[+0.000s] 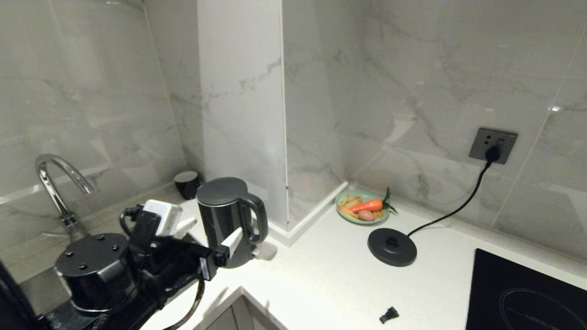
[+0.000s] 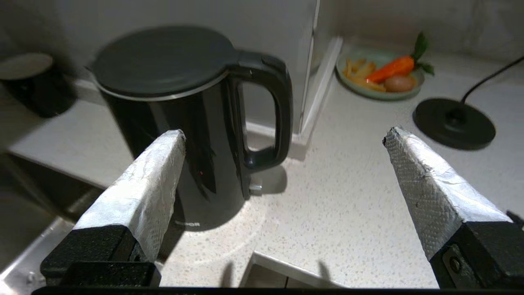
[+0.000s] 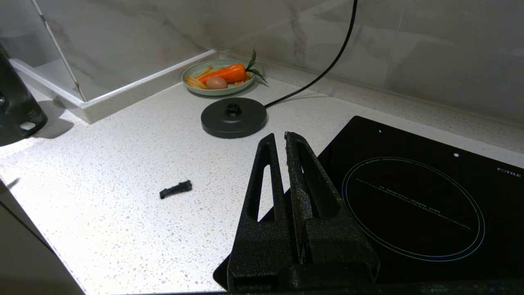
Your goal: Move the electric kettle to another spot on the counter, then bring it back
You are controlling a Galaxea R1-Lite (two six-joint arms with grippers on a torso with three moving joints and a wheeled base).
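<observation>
— Left gripper? 
— Jaws spread wide, empty, just short of the electric kettle, which stands upright on the counter beside the sink. 
— Right gripper? 
— Closed, empty.

— Dark grey lid, glossy black body and black loop handle on the electric kettle, just beyond the left gripper.
— White, woven-textured wrap on that gripper's fingers, over black mounts.
— White with fine dark speckles across the counter beneath.
— Matte black on the base disc and its cord, off to the claw's right.
— Pale green for the plate; on it an orange carrot with green leaves.
— Black all over the right gripper, above a black hob with thin white rings.
</observation>
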